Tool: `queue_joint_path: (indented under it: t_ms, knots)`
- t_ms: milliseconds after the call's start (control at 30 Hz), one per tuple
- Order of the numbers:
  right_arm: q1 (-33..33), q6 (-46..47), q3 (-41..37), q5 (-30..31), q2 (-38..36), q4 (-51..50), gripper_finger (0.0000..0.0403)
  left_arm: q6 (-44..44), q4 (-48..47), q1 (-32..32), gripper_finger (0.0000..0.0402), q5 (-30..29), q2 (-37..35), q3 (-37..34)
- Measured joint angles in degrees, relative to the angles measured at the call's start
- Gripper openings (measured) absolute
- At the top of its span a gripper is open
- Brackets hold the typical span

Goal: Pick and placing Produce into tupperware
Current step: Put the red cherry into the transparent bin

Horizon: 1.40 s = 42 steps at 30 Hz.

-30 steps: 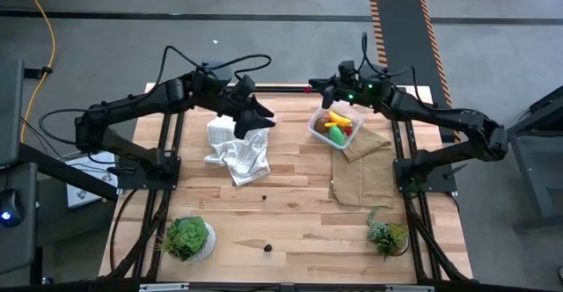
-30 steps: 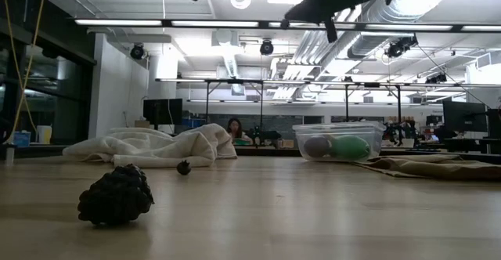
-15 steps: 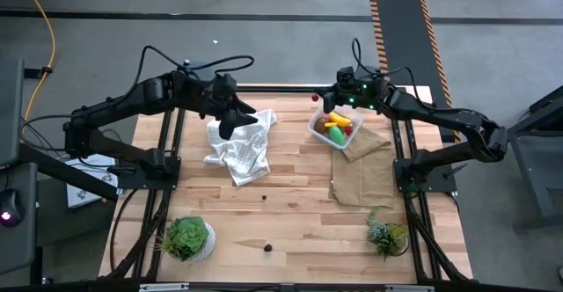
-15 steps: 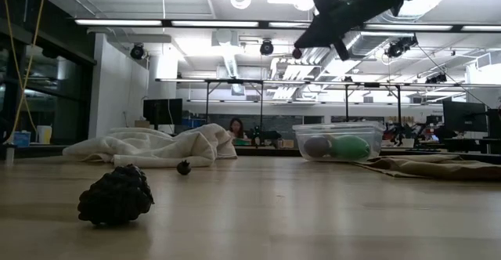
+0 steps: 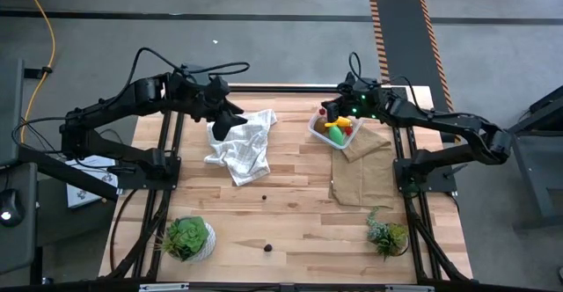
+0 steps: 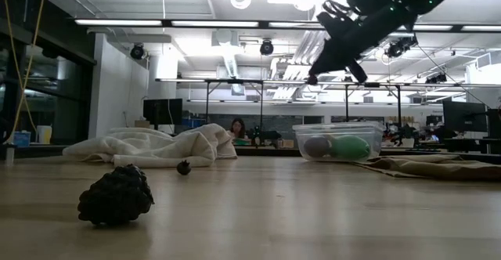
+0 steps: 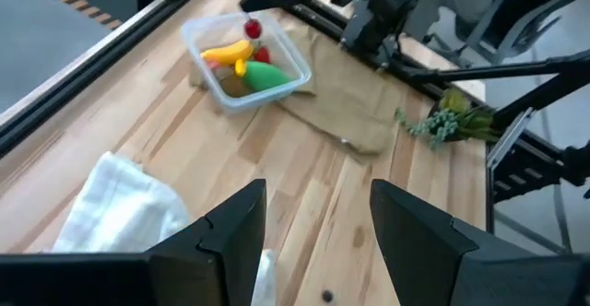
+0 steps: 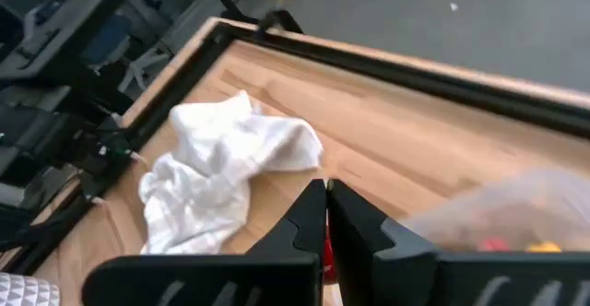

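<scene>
Tupperware on the bench holds banana, green oval and red berry; right gripper, jaws clamping a red berry, hangs above; left gripper gapes over the cloth.

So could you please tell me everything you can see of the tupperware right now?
The tupperware is a small clear plastic container, square with rounded corners, upright and lidless. It sits at the table's far right part, partly on the brown cloth. Inside lie a yellow banana, a green oval, a brownish ball and a red piece. The right gripper hovers over its far edge, pinching a small red berry, without touching it.
</scene>
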Motion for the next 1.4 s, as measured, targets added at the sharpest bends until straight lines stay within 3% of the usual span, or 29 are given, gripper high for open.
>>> queue_joint_path:
  t_ms: [133,367,867,1267,1400]
  knots:
    - [-0.76,3.78,-3.03,0.06,-2.86,-1.17,0.0000,0.00,-1.68,0.00,0.0184,-1.17,-0.68,0.00]
    - [-1.17,7.34,-3.75,4.49,-6.40,-12.59,0.0000,1.33,-3.48,0.00,0.0184,-1.64,-1.06,0.02]
    - [-0.95,11.10,-3.72,10.12,-6.14,-25.11,0.0000,2.88,-4.92,0.00,0.0184,-1.62,-0.99,0.00]
    - [-0.93,10.06,-3.69,8.98,-4.84,-25.59,0.0002,2.76,-4.83,0.00,0.0184,-1.64,-0.95,0.00]
    - [-0.93,9.70,-3.69,8.50,-4.80,-25.35,0.0029,2.76,-4.81,0.00,0.0184,-1.64,-0.95,0.00]
